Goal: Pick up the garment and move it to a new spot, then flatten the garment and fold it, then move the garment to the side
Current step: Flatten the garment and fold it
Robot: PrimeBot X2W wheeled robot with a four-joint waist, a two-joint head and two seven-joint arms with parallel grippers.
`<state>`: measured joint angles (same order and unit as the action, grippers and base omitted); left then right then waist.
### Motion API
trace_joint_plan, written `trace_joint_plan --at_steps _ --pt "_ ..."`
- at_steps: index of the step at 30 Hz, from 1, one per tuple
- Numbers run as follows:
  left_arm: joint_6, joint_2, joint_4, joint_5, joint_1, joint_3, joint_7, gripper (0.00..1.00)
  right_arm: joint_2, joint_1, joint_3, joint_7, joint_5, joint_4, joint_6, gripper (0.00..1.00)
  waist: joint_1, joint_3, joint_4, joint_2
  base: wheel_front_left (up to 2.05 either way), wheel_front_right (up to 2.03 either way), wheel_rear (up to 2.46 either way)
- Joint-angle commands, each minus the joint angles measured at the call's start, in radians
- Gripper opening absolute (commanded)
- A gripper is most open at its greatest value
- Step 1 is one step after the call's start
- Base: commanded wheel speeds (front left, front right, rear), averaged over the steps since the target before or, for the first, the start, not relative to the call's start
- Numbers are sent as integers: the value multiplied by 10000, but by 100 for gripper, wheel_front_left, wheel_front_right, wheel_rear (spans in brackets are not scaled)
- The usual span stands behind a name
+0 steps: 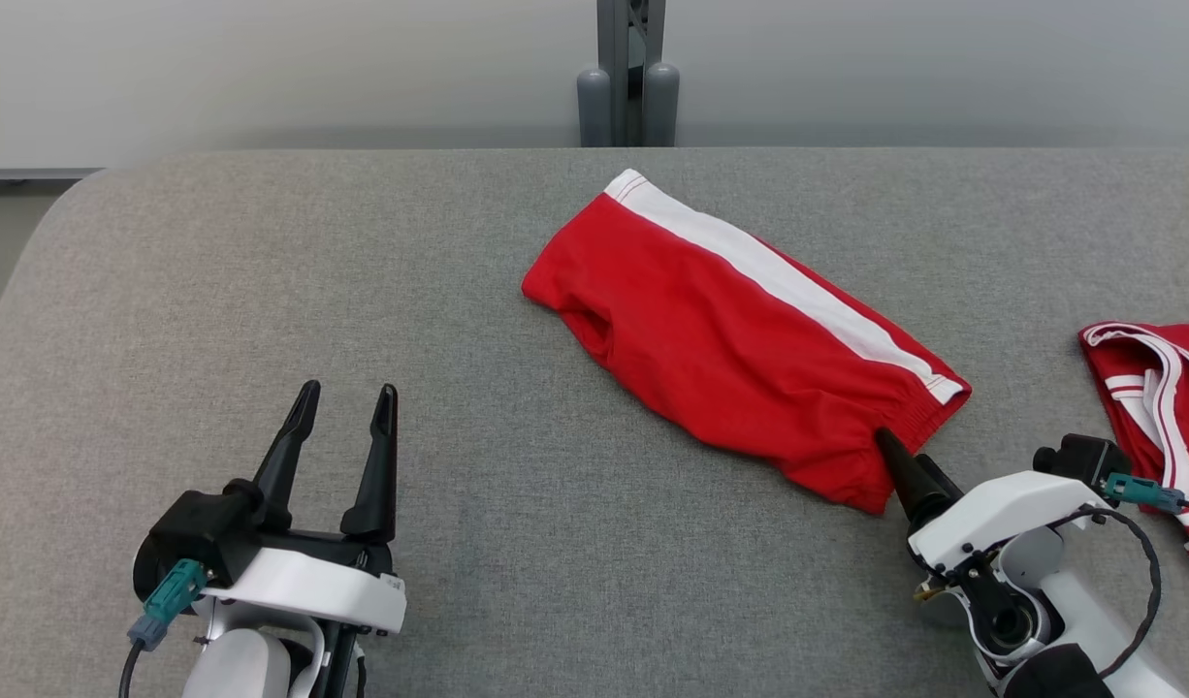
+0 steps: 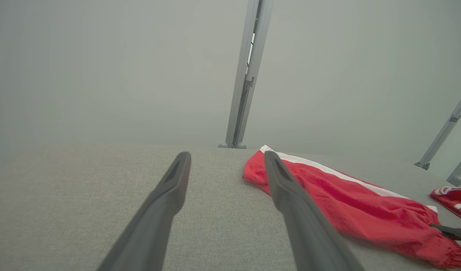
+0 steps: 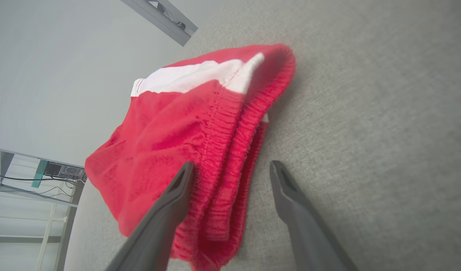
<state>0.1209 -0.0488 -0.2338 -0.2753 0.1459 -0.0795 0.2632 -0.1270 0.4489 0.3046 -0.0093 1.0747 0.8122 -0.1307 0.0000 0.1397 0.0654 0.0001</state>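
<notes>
Red shorts (image 1: 740,339) lie folded mid-table (image 1: 265,291), the right gripper (image 3: 233,167) at their waistband with jaws apart astride its edge, the left gripper (image 1: 349,390) likewise spread and well apart; moving aside seems in hand, and next comes clamping the band.

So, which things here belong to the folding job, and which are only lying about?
For the job:
- red shorts, white stripe along one side
- right tool, open at their waistband
- left tool, open over the grey table

Just lying about:
- second red-and-white garment at the table's right edge
- metal post behind the table
</notes>
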Motion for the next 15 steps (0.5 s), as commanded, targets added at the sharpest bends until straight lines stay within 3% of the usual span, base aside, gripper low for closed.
trace_joint_plan --at_steps 1,15 --pt "29 -47 21 41 180 3 8 100 -14 126 68 91 115 188 1 100 0 91 26 -1 0 0 0" --pt "86 -47 43 169 571 55 8 100 165 774 584 127 687 762 -1 100 0 575 344 -1 0 0 0"
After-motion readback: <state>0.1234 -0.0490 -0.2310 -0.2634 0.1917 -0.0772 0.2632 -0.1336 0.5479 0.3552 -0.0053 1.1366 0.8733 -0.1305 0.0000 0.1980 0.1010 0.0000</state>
